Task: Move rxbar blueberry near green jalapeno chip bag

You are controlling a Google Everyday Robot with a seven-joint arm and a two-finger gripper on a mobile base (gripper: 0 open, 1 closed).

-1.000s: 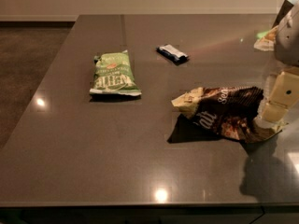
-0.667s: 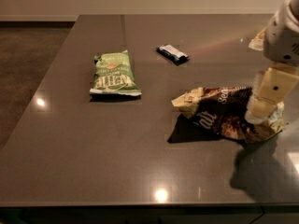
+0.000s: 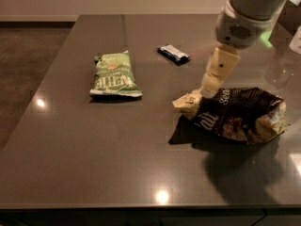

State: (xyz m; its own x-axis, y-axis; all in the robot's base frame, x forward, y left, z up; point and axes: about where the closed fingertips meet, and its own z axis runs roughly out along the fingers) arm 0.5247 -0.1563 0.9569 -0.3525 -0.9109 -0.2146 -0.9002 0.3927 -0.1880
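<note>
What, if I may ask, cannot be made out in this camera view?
In the camera view:
- The tool, at the left end of the brown bag: whether it touches the bag is unclear.
- The arm: cut off by the top edge.
- The rxbar: label too small to read.
- A white thing: cut off by the right edge.

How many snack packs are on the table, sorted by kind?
Chip bags: 2, the green jalapeno chip bag and the brown-and-cream chip bag.
Snack bars: 1, the rxbar blueberry.
Total: 3.
The gripper is at the left end of the brown-and-cream chip bag, away from the rxbar blueberry.
</note>
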